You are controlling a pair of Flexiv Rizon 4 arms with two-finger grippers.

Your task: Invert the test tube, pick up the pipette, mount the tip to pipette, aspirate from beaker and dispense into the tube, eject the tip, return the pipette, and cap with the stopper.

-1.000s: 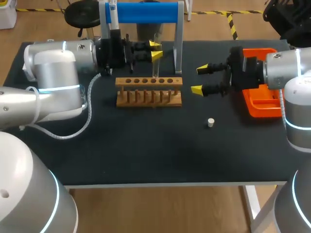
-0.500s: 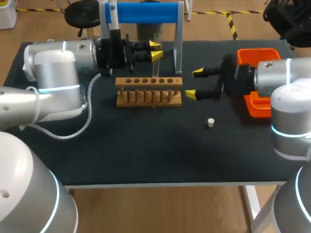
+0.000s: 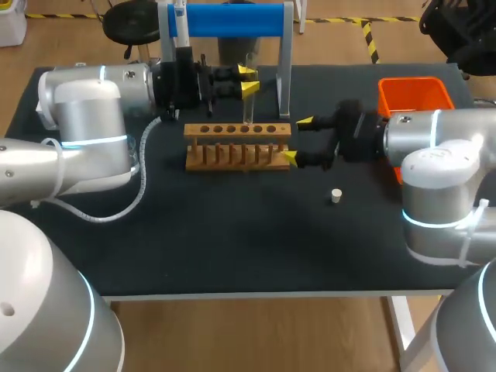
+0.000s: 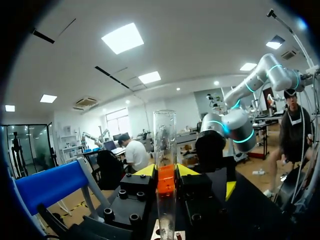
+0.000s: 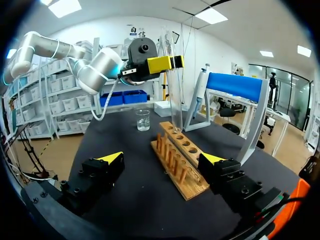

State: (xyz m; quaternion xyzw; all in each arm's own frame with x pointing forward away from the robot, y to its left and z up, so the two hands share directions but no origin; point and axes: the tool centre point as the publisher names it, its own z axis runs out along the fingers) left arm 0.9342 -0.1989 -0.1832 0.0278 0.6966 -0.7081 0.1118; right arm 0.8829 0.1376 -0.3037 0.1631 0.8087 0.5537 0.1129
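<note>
At rack (image 3: 237,147), tube (image 3: 248,108) held upright
Left pincer (image 3: 248,80) clenched on tube, foot at a hole, likely for seating; right pincer (image 3: 297,139) released beside rack end; stopper (image 3: 336,195) loose on counter (image 3: 232,232) nearby

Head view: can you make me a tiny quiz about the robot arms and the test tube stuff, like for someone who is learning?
1. True or false: the left gripper holds the test tube upright at the wooden rack.
2. Fill in: the right gripper, near the rack's end, is ___ (open or shut).
3. Where is the white stopper? A: inside the test tube. B: on the table, apart from the rack. C: in the right gripper.
Key: 1 true; 2 open; 3 B.
</note>
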